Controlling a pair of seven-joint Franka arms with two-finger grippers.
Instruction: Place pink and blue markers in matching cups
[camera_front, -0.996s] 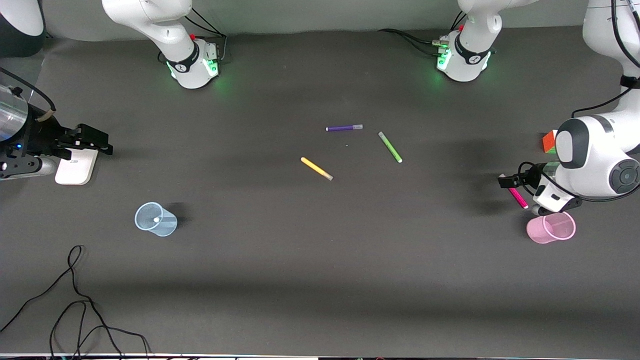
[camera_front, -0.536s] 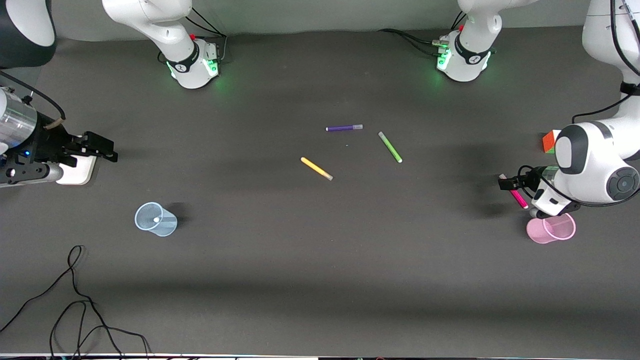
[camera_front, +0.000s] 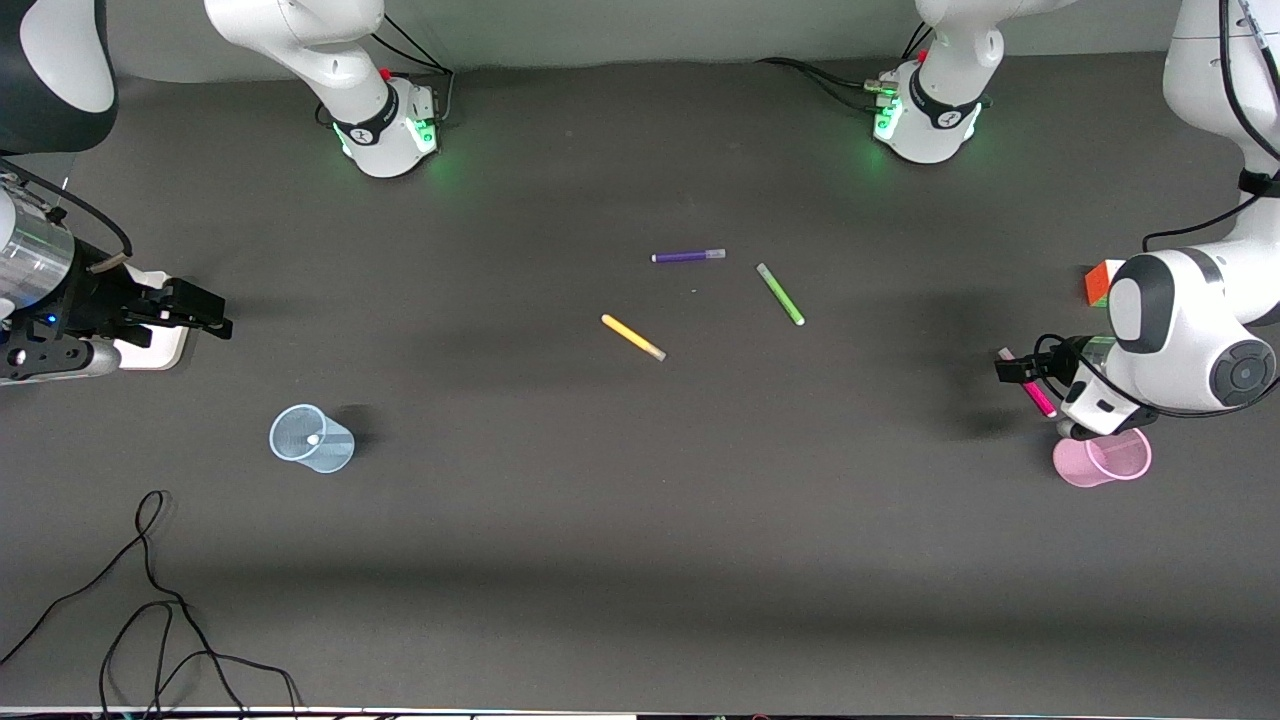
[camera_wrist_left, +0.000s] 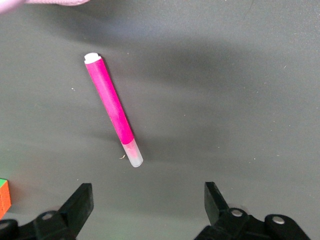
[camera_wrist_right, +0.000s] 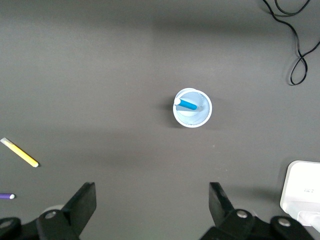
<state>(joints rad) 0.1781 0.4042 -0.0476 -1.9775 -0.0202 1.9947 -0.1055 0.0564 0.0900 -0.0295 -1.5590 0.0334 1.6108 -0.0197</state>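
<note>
The pink marker (camera_front: 1040, 398) (camera_wrist_left: 113, 110) lies flat on the table at the left arm's end, its pale cap toward my left gripper (camera_front: 1013, 368) (camera_wrist_left: 148, 200). That gripper hangs open just over the cap end and holds nothing. The pink cup (camera_front: 1100, 458) stands upright, nearer the front camera than the marker and partly under the left wrist. The blue cup (camera_front: 335, 450) (camera_wrist_right: 192, 120) stands at the right arm's end with the blue marker (camera_wrist_right: 188, 104) (camera_front: 313, 438) leaning inside it. My right gripper (camera_front: 205, 312) (camera_wrist_right: 152, 200) is open and empty, high above the table.
A purple marker (camera_front: 688, 256), a green marker (camera_front: 780, 294) and a yellow marker (camera_front: 633, 337) lie mid-table. A white box (camera_front: 160, 350) sits below the right gripper. A red and green cube (camera_front: 1098, 283) sits by the left arm. A black cable (camera_front: 150, 600) loops near the front edge.
The right arm has swung a little, carrying its open gripper across the white box. The left gripper has barely shifted. Markers and cups have stayed in place.
</note>
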